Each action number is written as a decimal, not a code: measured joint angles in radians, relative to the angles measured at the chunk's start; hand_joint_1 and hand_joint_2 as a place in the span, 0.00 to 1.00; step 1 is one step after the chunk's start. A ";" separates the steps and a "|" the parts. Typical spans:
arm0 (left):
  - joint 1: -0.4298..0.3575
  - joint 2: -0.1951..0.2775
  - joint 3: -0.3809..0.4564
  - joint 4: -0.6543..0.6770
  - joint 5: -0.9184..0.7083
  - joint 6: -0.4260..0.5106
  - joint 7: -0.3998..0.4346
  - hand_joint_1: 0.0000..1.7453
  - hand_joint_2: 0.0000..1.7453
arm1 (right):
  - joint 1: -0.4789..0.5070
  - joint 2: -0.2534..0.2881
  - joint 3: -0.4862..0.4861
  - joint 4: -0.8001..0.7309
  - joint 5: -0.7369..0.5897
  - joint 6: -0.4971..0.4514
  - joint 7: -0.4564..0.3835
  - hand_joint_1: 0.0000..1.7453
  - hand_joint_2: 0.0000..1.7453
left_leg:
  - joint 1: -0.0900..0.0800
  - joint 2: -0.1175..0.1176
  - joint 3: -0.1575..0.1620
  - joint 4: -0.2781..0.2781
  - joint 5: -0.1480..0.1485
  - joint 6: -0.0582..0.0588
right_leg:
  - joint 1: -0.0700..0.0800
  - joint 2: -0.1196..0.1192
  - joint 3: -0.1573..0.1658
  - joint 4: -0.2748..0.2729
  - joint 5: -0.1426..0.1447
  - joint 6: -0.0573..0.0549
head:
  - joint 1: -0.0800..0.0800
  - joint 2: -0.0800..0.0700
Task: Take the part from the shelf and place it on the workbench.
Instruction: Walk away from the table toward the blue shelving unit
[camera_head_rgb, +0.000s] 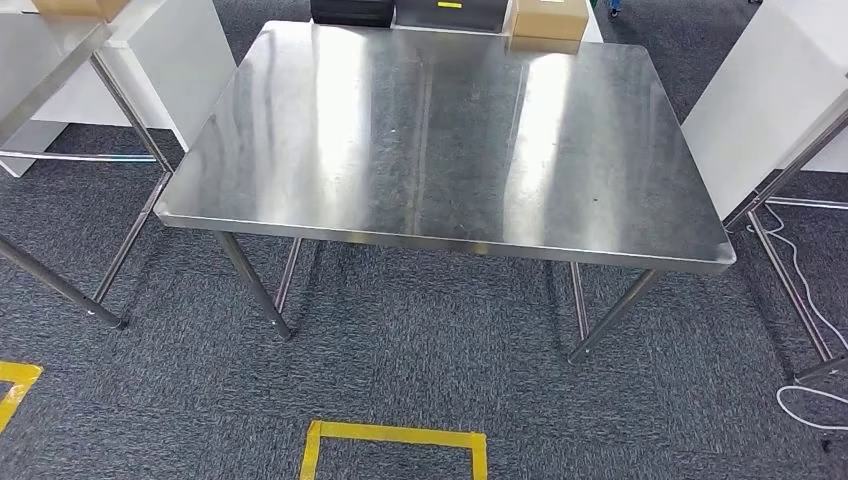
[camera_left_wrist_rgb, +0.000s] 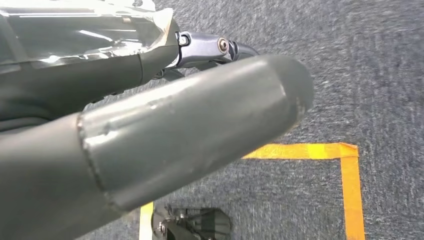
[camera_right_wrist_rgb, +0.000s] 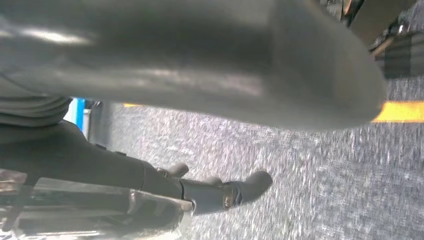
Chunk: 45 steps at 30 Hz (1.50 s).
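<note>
Stage: no part is carried; both hands are empty and open, low in front of the body; the placing is not yet done.
Left hand (camera_left_wrist_rgb: 130, 130): the dark fingers (camera_left_wrist_rgb: 75, 85) are held out straight, touching nothing; the thick thumb is held apart from them, nearer the camera.
Part: none is seen; the clear, creased wrapping is on the hands themselves.
Floor tape (camera_left_wrist_rgb: 350, 190): an orange-yellow corner is seen on the carpet beyond the left thumb, well below the hand.
Workbench (camera_head_rgb: 450, 150): the steel top is faced squarely, ahead of and above both hands; no part is seen on it.
Cardboard box (camera_head_rgb: 548, 22): it is set at the far edge, well away from the hands.
Right hand (camera_right_wrist_rgb: 190, 65): its fingers (camera_right_wrist_rgb: 210, 192) are stretched out over the floor, touching nothing; the thumb is kept clear.
Left to do: the part must be taken from the shelf and placed on the workbench.
</note>
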 joint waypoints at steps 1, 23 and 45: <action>0.000 0.000 0.000 0.000 -0.001 0.000 -0.001 0.00 0.00 | 0.001 0.000 0.000 0.000 0.000 -0.001 0.000 0.00 0.00 | -0.002 0.002 -0.007 -0.006 0.003 0.009 | -0.002 0.001 -0.008 0.005 0.001 0.009 | 0.000 0.000; 0.005 0.002 0.001 0.002 -0.003 0.002 -0.004 0.00 0.00 | 0.001 -0.002 0.002 0.000 0.005 0.003 -0.001 0.00 0.00 | -0.011 0.010 -0.185 0.147 -0.047 0.010 | 0.006 0.006 0.107 -0.069 -0.052 -0.066 | 0.002 0.000; -0.003 0.002 0.001 0.002 -0.027 -0.011 -0.016 0.00 0.00 | 0.005 0.002 0.000 0.001 -0.024 -0.001 -0.011 0.00 0.00 | -0.007 0.022 -0.135 -0.038 0.126 0.047 | -0.008 0.015 0.096 0.102 -0.099 0.025 | 0.013 0.000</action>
